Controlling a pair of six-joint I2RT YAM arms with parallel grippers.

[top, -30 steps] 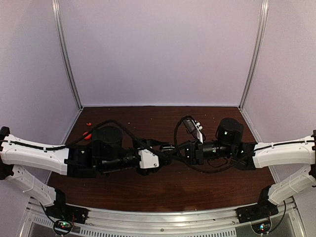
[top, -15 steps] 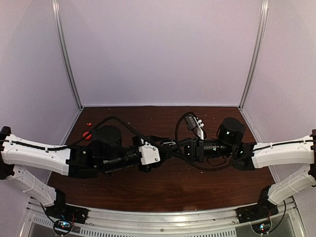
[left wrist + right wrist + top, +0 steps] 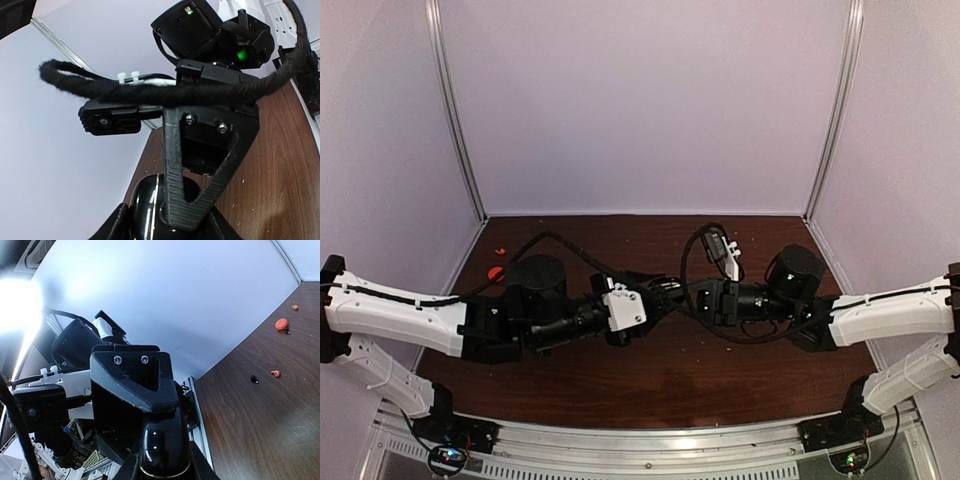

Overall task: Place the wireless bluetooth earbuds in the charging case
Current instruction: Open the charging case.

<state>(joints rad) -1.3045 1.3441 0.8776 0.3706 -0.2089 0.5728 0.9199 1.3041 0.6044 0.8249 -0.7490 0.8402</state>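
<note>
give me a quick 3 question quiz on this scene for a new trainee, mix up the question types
1. True or false: the charging case lies far from both grippers.
2. Pick one: on the table, the small red pieces lie A) by the left wall, B) by the right wall, C) at the near edge, centre.
3. One word: what colour is the face of the case that shows in the wrist views?

Key
1. False: it sits where the left gripper and the right gripper meet, mid-table.
2. A.
3. Black, and glossy.
</note>
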